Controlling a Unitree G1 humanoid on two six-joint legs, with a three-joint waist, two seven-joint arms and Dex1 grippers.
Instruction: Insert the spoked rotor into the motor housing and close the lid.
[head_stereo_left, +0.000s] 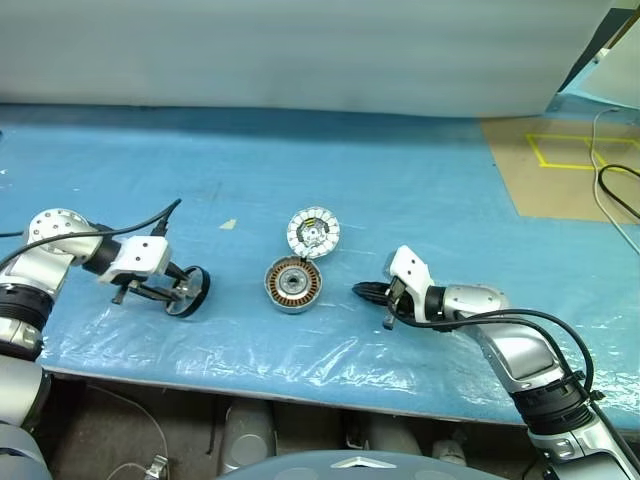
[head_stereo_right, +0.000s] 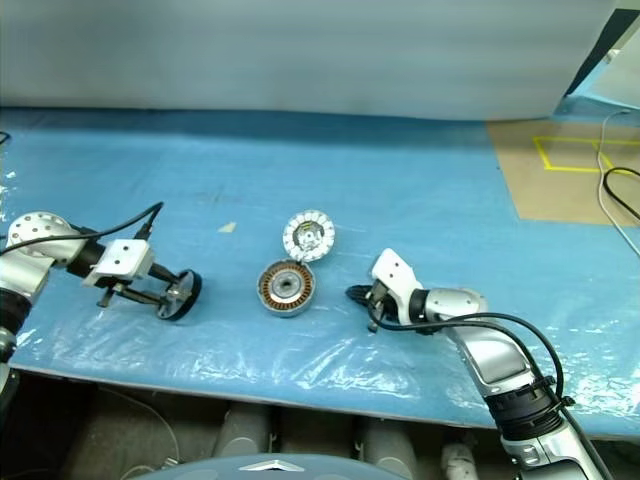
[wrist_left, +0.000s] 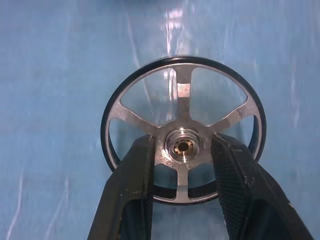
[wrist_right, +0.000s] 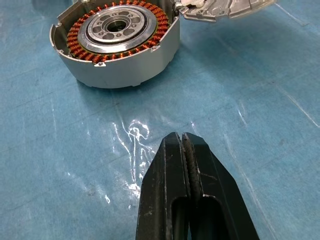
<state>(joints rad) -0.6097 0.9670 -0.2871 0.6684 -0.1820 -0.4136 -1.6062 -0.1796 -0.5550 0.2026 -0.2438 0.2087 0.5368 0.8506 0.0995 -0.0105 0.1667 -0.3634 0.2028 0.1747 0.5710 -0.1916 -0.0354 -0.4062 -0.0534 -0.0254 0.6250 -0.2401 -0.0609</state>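
Spoked rotor (wrist_left: 182, 95) | hub gripped between left fingers (wrist_left: 132, 185) | motor housing (head_stereo_left: 293, 283) well apart

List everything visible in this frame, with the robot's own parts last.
spoked rotor: one, silver spokes and hub with a dark rim, on edge at the left of the sheet, in the left gripper
motor housing: one, grey with copper windings, flat at the sheet's middle
lid: one, white segmented rim, just behind the housing
sheet: one, blue, shiny, covering the table
scrap: one, pale, on the sheet left of the lid
tape lines: yellow, on the brown surface far right
cable: one, black, far right
left gripper: black, fingers clamped either side of the rotor's hub
right gripper: black, shut, empty, right of the housing
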